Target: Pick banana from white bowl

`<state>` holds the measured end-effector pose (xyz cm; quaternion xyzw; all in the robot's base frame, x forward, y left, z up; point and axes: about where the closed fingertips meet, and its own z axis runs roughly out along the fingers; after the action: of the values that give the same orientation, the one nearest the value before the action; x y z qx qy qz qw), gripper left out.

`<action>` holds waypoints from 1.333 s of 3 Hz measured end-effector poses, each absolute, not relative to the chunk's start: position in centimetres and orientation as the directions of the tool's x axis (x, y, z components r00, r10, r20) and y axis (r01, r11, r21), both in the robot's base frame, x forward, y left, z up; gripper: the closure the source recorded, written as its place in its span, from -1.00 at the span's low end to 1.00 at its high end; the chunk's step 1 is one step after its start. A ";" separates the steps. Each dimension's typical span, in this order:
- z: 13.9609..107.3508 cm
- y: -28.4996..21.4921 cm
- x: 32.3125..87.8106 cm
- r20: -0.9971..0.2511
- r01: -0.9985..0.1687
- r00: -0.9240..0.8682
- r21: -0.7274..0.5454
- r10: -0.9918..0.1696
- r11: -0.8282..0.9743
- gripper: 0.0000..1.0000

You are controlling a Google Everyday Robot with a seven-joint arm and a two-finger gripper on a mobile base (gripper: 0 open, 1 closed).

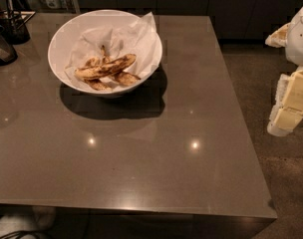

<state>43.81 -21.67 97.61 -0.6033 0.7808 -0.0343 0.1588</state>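
Gripper [291, 101]: right edge of frame, cut off there, beside the table [141, 158]; open or closed, cannot tell.
Banana [105, 67]: one, long and mottled, inside white bowl [59, 34], upper left, on crumpled paper [136, 34].
Shorter bananas [125, 77]: two, partly hidden beneath it.
Dark containers [2, 46]: two, far upper left, cropped.

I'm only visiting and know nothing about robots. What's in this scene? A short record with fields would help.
table: glossy, grey-brown
white bowl: far left part of the table, lined with crumpled paper
banana: longest one, brown-mottled, lying in the bowl across the shorter bananas
dark containers: far left corner, beside the bowl
gripper: right edge of view, off the table, far from the bowl
progress: banana not yet picked
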 end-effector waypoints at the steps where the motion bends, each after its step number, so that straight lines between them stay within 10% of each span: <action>1: 97.6 -21.7 43.8 -0.207 -0.931 -0.222 -0.245 -0.953 0.270 -1.00; 4: 99.4 -15.1 49.8 -0.133 -0.963 -0.042 -0.260 -0.990 0.076 -1.00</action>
<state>49.79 -15.11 99.40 -0.6778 0.7202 -0.0494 0.1392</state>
